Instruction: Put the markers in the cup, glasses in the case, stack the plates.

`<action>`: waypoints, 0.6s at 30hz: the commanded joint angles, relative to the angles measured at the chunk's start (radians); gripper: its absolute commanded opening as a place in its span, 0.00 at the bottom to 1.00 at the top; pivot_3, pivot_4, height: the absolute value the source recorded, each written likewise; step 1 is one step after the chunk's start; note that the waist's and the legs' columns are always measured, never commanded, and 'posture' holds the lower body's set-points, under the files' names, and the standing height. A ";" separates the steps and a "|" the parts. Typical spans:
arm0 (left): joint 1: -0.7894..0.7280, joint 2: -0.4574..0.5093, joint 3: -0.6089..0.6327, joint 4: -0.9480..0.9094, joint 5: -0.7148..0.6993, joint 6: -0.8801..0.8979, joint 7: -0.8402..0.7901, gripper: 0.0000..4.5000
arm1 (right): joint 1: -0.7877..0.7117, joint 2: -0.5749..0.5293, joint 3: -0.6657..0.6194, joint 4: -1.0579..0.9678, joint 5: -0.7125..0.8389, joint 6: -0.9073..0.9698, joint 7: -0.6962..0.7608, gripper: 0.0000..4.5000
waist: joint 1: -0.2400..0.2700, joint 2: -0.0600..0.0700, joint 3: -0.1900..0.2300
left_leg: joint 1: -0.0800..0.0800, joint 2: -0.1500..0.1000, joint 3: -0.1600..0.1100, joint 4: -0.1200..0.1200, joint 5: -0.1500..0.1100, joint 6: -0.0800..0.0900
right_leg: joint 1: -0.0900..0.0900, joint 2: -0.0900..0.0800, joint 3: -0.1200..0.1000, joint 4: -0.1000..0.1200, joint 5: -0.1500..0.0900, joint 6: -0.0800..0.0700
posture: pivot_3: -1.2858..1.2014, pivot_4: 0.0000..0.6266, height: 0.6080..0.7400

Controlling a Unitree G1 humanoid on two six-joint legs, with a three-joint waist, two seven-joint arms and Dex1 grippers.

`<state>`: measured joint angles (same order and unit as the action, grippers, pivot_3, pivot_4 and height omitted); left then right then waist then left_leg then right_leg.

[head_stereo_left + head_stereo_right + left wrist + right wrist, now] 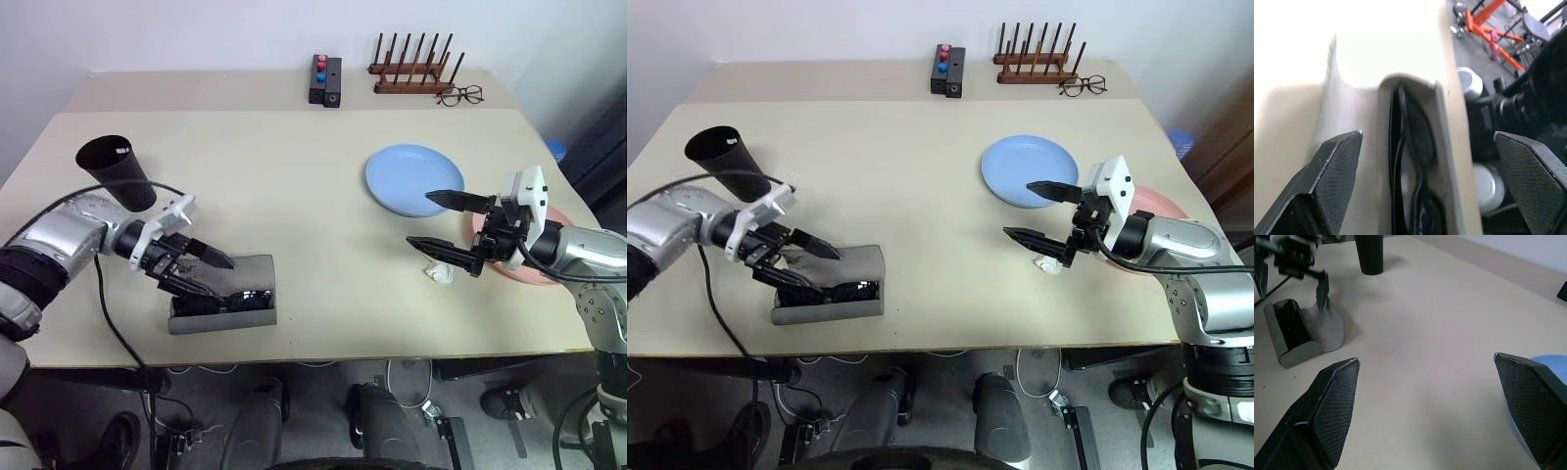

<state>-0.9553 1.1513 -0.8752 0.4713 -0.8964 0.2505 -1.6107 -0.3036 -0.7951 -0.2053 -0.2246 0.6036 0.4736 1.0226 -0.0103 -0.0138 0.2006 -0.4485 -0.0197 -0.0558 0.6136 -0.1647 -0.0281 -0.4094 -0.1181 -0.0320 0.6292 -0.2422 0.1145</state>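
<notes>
Your left gripper [196, 269] hangs wide open and empty over the case [223, 311], with the glasses [1418, 161] inside. Next, fold its flap shut. Your right gripper [443, 224], also spread and empty, waits near the plates [413, 178].

The left end effector [203, 274] hangs spread over the grey case [223, 309] holding the glasses [249, 298].

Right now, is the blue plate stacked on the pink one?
No, the blue plate lies flat on the table beside the pink plate, not on it.

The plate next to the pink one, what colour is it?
Light blue. The plate shows best in the left eye view, lying flat on the table beside the pink plate.
</notes>
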 commanded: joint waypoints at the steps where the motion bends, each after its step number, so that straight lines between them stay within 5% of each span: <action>1: -0.029 0.067 0.077 -0.076 -0.048 0.058 -0.004 0.99 | -0.022 0.002 -0.013 -0.009 0.003 -0.020 -0.003 1.00 | -0.001 0.000 0.000 | 0.000 0.000 0.000 0.000 0.000 0.000 | 0.000 0.000 0.000 0.000 0.000 0.000 | 0.52 0.24 1.00; 5: -0.049 0.012 0.192 -0.001 -0.018 0.100 -0.004 0.82 | -0.031 0.008 -0.007 -0.003 0.001 -0.023 -0.002 1.00 | -0.001 0.000 0.000 | 0.001 0.000 0.000 0.000 0.000 0.000 | 0.000 0.000 0.000 0.000 0.000 0.000 | 0.52 0.24 1.00; 12: -0.044 -0.108 0.403 0.139 0.116 0.110 -0.004 0.05 | -0.047 0.014 0.005 0.011 -0.006 -0.030 0.000 1.00 | 0.001 0.000 0.000 | -0.001 -0.001 0.001 0.001 0.000 0.000 | 0.000 0.000 0.000 0.000 0.000 0.000 | 0.52 0.24 1.00; 18: 0.043 -0.153 0.456 0.179 0.335 -0.071 -0.004 0.01 | -0.047 0.015 0.007 0.014 -0.010 -0.036 -0.004 1.00 | -0.003 0.000 0.000 | 0.000 -0.001 0.001 0.000 0.000 0.001 | 0.000 0.001 0.000 0.001 0.000 0.001 | 0.52 0.24 1.00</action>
<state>-0.9224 0.9875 -0.4493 0.6515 -0.6294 0.2516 -1.6107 -0.3315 -0.7829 -0.1828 -0.2005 0.5909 0.4524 1.0223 -0.0128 -0.0138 0.2005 -0.4482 -0.0205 -0.0551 0.6136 -0.1649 -0.0276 -0.4098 -0.1167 -0.0324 0.6303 -0.2421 0.1152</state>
